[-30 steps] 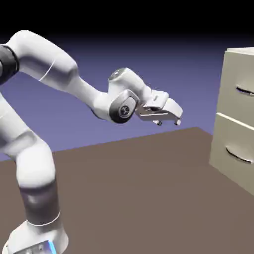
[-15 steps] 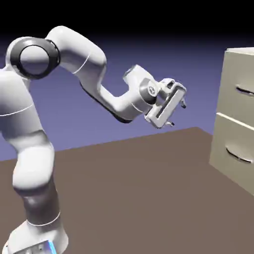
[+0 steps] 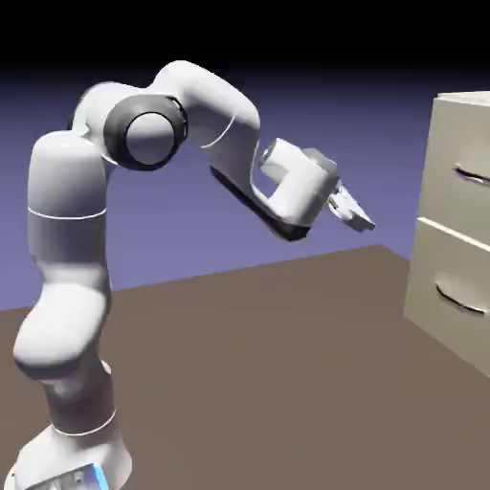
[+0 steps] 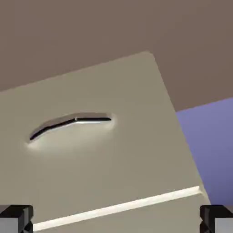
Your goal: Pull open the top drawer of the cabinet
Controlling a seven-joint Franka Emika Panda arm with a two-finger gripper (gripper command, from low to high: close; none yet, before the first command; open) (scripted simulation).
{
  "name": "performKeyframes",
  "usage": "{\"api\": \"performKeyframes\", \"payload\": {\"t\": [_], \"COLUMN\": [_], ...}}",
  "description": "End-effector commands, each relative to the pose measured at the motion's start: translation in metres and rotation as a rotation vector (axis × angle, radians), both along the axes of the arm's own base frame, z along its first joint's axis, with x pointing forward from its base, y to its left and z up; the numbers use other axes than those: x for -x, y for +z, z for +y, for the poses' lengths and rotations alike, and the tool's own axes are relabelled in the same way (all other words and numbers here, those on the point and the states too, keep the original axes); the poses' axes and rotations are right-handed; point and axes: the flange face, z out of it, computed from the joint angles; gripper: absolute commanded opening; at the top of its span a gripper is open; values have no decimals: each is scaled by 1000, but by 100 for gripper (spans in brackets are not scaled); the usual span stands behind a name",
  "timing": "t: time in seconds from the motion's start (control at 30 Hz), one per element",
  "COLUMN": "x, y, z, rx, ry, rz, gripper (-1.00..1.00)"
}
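Note:
The beige cabinet (image 3: pixel 450 258) stands at the exterior view's right edge. Its top drawer (image 3: pixel 461 153) is shut flush, and the curved silver handle (image 3: pixel 472 175) is partly cut off by the frame. My gripper (image 3: pixel 359 218) hangs in the air left of the cabinet at about top-drawer height, well apart from it. In the hand view the fingertips (image 4: pixel 16 218) sit at the two bottom corners, so my gripper (image 4: pixel 116 220) is open and empty. That rolled view shows a drawer front (image 4: pixel 104 150) with a curved handle (image 4: pixel 68 123) bordering the table, apparently the lower one.
The brown table (image 3: pixel 268 364) stretches between the robot base and the cabinet. A second, identical drawer front with its own handle (image 3: pixel 461 299) sits beneath the top one. A pale seam (image 4: pixel 118 208) crosses the bottom of the hand view.
The arm has swung its elbow up and over, and the hand has rolled around. The gripper now points toward the cabinet and sits slightly farther right.

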Motion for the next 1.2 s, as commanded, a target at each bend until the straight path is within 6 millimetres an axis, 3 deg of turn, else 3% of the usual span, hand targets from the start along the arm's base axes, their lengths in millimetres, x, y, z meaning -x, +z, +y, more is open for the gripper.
{"api": "performKeyframes", "payload": {"t": [0.0, 0.23, 0.43, 0.63, 0.83, 0.87, 1.17], "x": [-5, -40, -71, -103, -133, -137, -179], "y": [0, 1, 8, 19, 33, 35, 37], "z": [0, -5, -24, -56, -106, -113, -113], "rx": [57, 450, 793, 1145, 1509, 1551, 1548], "ry": [41, 288, 432, 501, 491, 486, 484], "rz": [-12, -115, -221, -320, -379, -381, -382], "gripper": [0, 0, 0, 0, 0, 0, 0]}}
